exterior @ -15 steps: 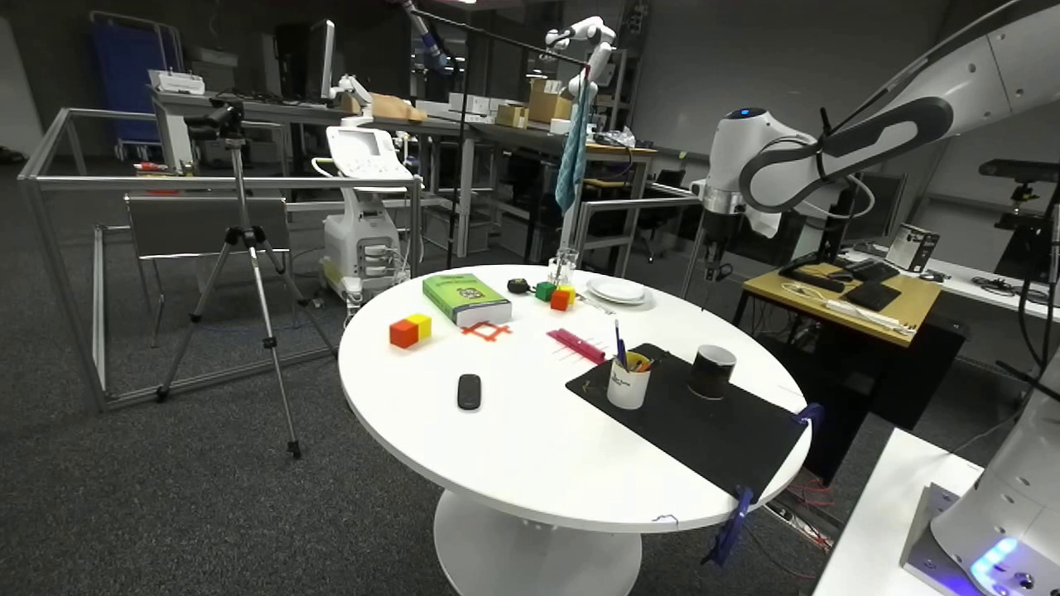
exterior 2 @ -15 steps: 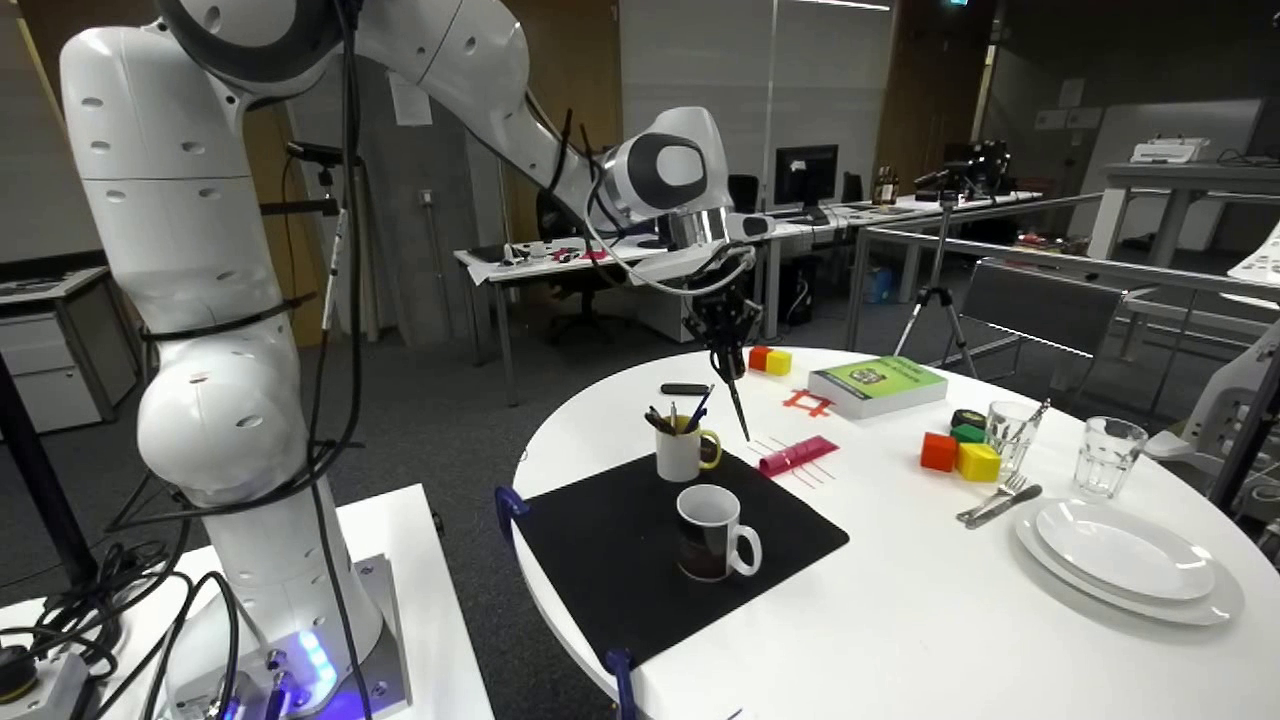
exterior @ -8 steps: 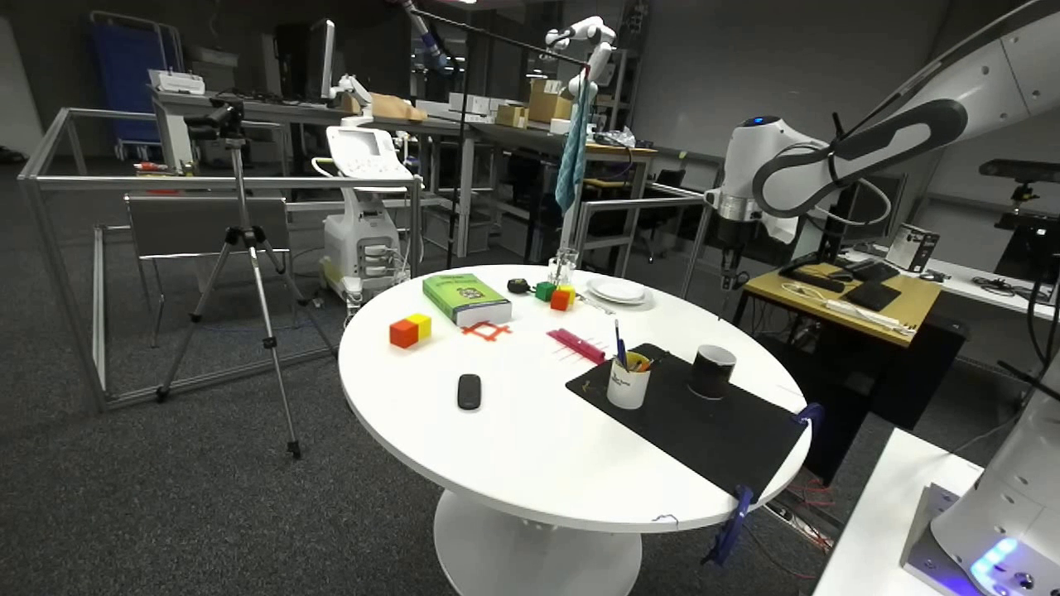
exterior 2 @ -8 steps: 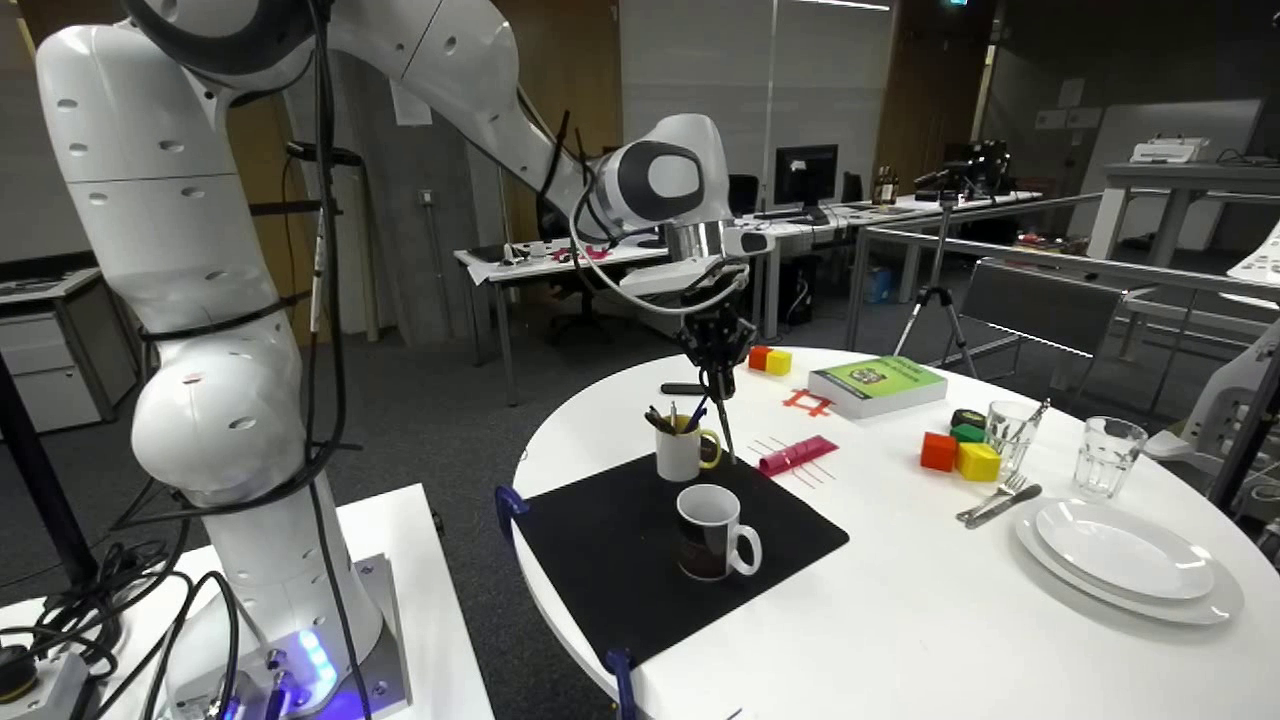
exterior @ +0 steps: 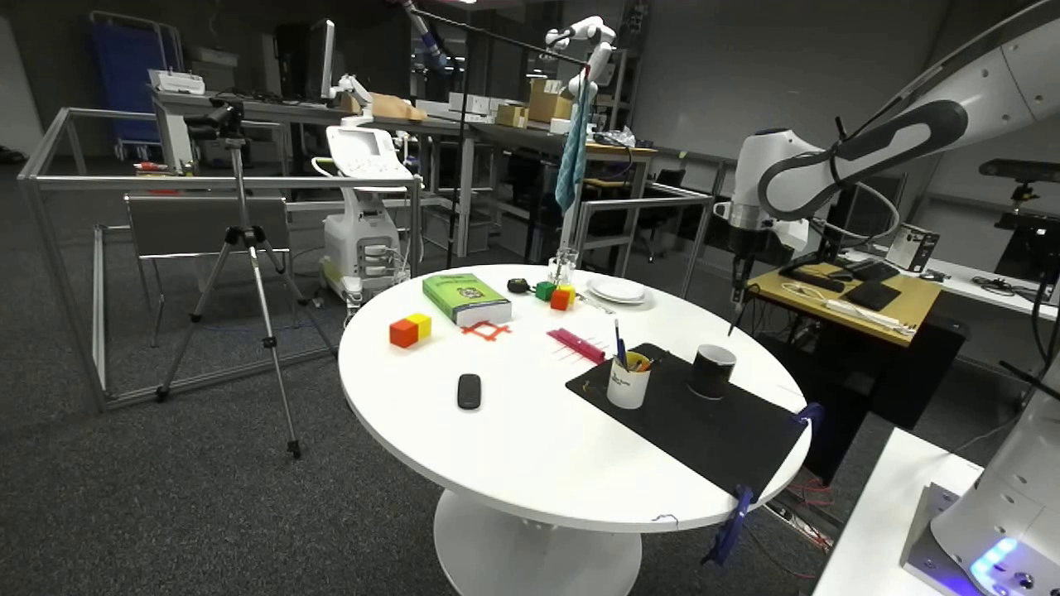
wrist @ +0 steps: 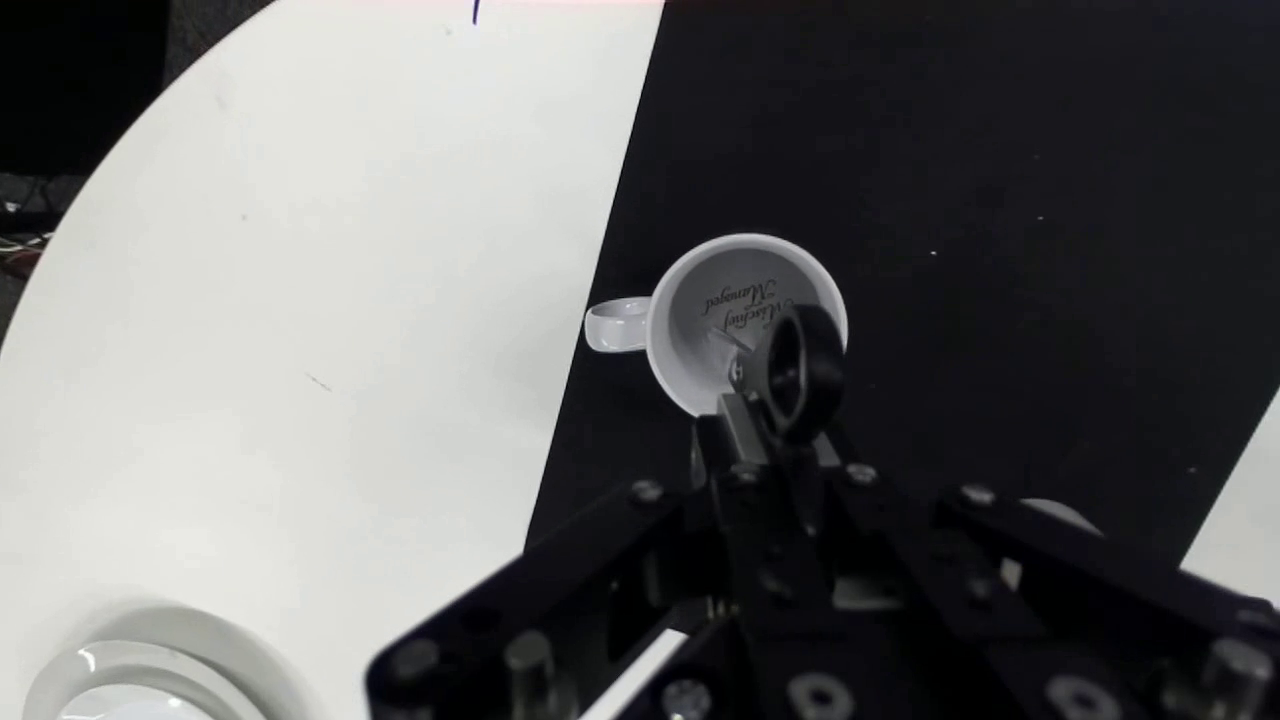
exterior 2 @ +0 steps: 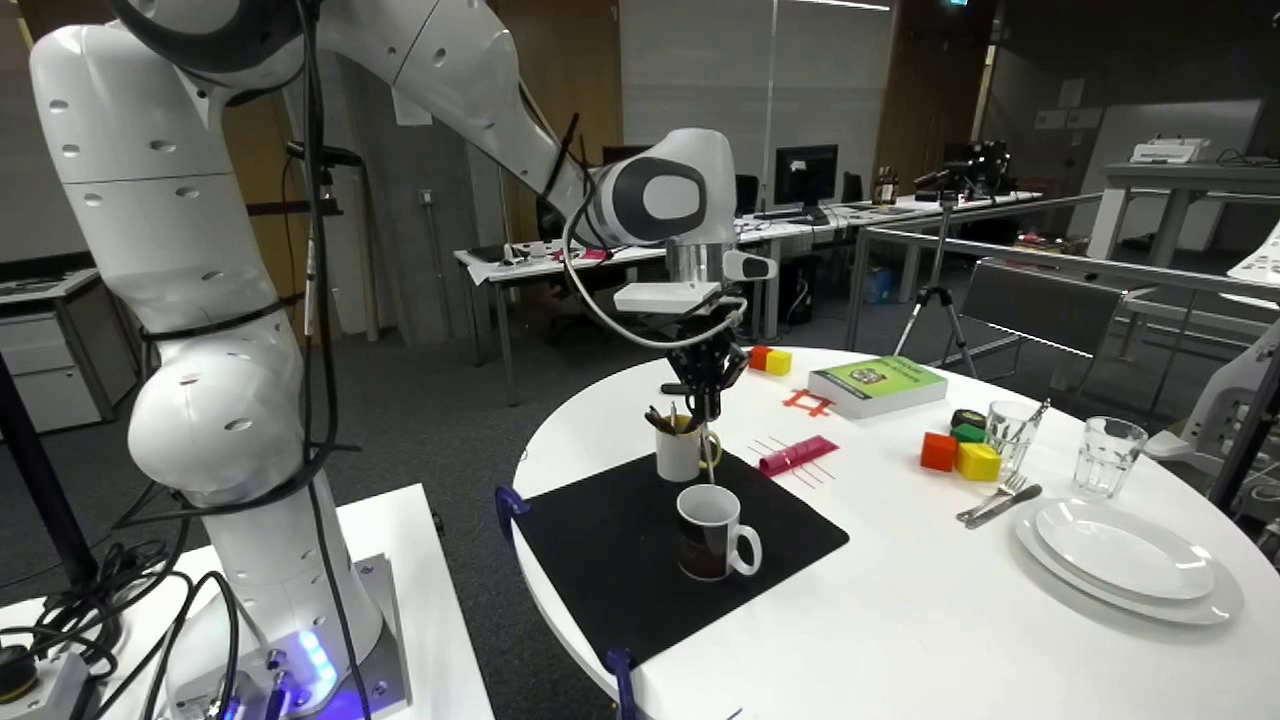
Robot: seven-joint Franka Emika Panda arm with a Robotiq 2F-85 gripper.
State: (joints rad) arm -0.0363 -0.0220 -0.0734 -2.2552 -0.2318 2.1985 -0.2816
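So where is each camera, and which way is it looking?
An exterior view: beside the table, facing the plates across it; arm and base at picture right.
An exterior view: nearer the plates, facing the book; arm and base at picture left.
Wrist view: behind the gripper, which shows holding a tool, looking down at the dark mug.
Both exterior views share table, arm and dark mug.

Place: looks like a robotics lab | under the gripper (exterior: 738, 294): round white table (exterior: 513, 447), black mat (exterior: 704, 439) clamped on | well away from the gripper: second robot arm (exterior: 601, 60), cardboard boxes (exterior: 546, 103), tripod (exterior: 247, 236), metal rail (exterior: 166, 182), computer screen (exterior 2: 806, 178)
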